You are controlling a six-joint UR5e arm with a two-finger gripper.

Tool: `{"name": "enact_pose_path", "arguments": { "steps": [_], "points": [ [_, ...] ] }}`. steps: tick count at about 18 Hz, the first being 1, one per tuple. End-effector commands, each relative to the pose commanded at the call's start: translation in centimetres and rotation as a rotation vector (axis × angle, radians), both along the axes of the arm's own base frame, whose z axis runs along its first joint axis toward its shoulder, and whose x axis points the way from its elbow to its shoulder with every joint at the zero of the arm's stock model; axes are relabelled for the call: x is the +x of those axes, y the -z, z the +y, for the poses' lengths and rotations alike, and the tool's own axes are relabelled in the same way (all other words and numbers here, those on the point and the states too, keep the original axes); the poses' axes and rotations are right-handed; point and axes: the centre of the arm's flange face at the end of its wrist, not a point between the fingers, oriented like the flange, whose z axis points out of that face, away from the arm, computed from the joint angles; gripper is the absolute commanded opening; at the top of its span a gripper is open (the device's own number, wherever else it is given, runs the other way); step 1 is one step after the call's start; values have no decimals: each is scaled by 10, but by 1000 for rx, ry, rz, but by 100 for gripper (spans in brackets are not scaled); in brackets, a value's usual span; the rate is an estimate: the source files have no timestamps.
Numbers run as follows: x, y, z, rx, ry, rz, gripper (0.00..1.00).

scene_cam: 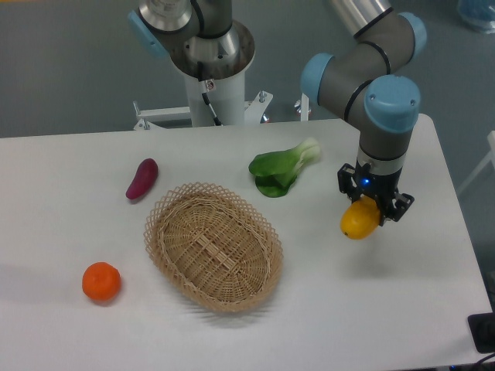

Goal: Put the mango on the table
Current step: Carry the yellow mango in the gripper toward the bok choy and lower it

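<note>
One mango [359, 220], one orange [101, 281], one purple sweet potato [142, 178], one bok choy [283, 170] and one basket [213, 246] are in view on or over the table [62, 232]. The gripper [374, 205] is closed around the mango's top, holding it at the table's right side, right of the basket. The fingertips are hidden behind the fruit; the mango is lifted clear of the tabletop.

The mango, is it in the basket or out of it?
Out. The mango is held in the gripper to the right of the empty basket, over the table.
</note>
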Motion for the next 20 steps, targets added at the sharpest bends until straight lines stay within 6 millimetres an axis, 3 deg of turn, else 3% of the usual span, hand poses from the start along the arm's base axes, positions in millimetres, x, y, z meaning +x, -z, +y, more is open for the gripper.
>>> {"name": "enact_pose_path", "arguments": {
  "steps": [11,20],
  "points": [
    [1,2,0,-1,5,-3,35],
    [12,27,-10,-17,2,-43,35]
  ]
}}
